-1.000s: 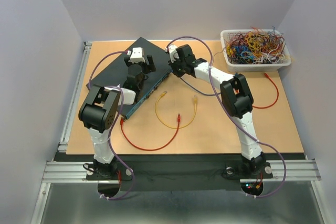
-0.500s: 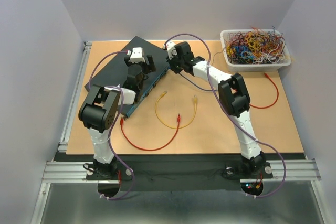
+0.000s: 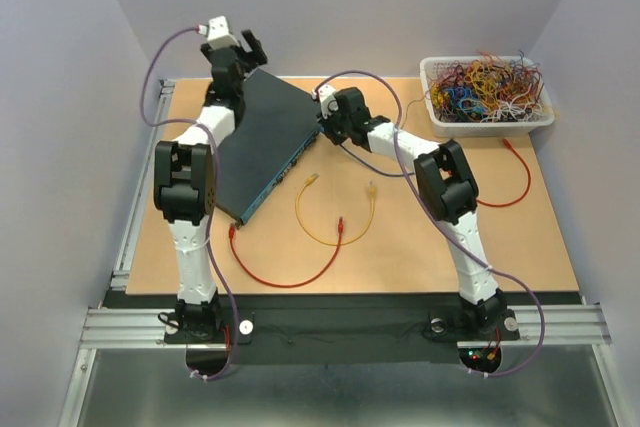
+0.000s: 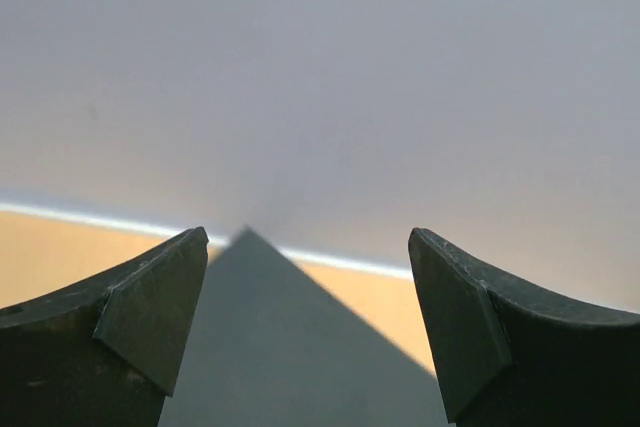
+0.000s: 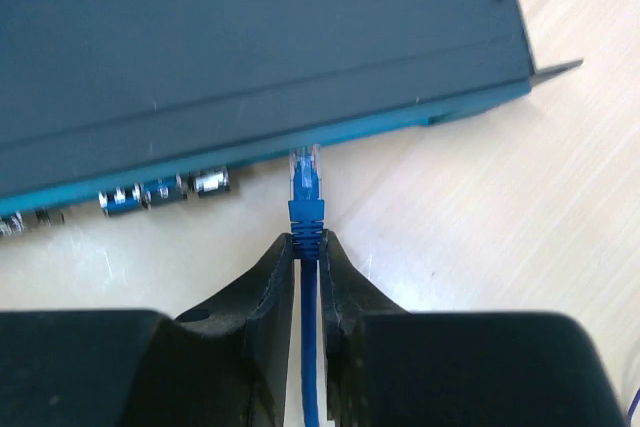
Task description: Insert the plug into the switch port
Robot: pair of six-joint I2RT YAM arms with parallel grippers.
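At the switch's point(image 5: 250, 37) port row point(image 5: 160, 190), right hand point(image 5: 310, 247) clamps the blue plug point(image 5: 305, 187); next needs a straight push. Left hand point(image 4: 307, 237) gapes.

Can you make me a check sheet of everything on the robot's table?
Surface: tan board.
Job's things: dark teal switch lies angled at far left; blue plug has its tip at the switch's front face, beside the ports; seated or not, cannot tell.
Clutter: white basket of coloured wires, far right.
Grippers: left gripper open, empty, held high near the switch's far corner; right gripper shut on the blue plug's boot.
Cables: yellow cable, near red cable and right red cable lie loose on the board.
Surroundings: grey walls; metal rail at the near edge.
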